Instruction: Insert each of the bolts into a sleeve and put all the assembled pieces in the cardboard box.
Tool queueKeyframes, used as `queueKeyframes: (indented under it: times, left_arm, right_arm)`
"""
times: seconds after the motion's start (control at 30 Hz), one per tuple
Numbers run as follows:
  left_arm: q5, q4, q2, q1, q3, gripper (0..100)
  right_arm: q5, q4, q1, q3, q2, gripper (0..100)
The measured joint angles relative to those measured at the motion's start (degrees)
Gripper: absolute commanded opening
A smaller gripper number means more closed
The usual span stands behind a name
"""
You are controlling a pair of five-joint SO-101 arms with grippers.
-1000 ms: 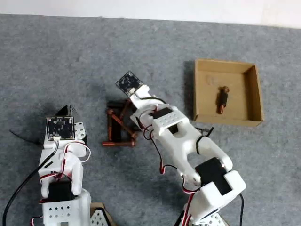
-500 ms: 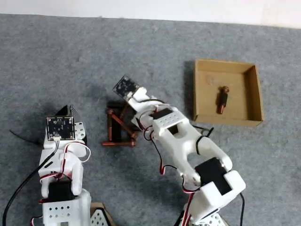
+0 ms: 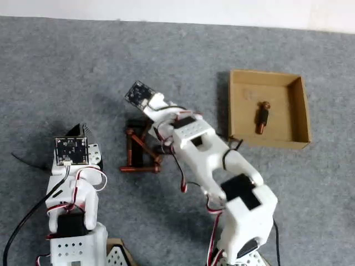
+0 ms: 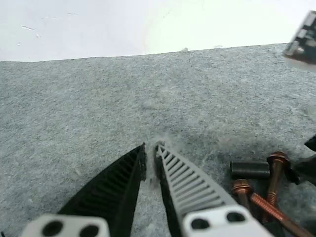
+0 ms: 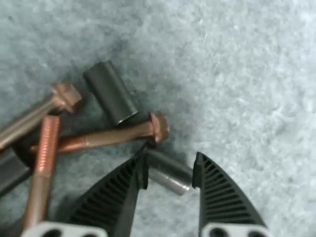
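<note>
With the right gripper [image 5: 171,163] spread astride 1 sleeve [image 5: 170,175] mid-surface [image 3: 83,66] (left gripper [image 4: 150,149] closed, empty), the head of the adjacent bolt [image 5: 108,138] could be caught and the sleeve dislodged on closing.

Grey felt mat [image 3: 66,61], white strip [image 3: 166,8] along its far edge.

1. Bolts [image 3: 138,169] heaped on the table [image 3: 66,61], well left of the cardboard box [image 3: 238,111].
2. Assembled piece [image 3: 262,117] lies inside that box.
3. One sleeve [image 5: 168,175] sits between the fingers of my right gripper [image 5: 170,165], just beside a bolt head.
</note>
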Motion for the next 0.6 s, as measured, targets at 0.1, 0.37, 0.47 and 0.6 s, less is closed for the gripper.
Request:
queueKeyframes:
  times: [0.1,0.37,0.47,0.6]
  left_arm:
    - [-0.9,0.0,0.0,0.5,0.0,5]
    - [-2.4,0.0,0.0,0.9,0.0,5]
    - [-2.4,0.0,0.0,0.9,0.0,5]
    - [-2.4,0.0,0.0,0.9,0.0,5]
  right_arm:
    - [2.6,6.3,0.4,-6.9,4.7,14.2]
    - [3.3,16.4,0.4,-16.9,9.8,14.2]
    - [3.3,18.5,0.4,-17.0,9.7,14.2]
    - [3.6,20.9,0.4,-17.2,9.7,14.2]
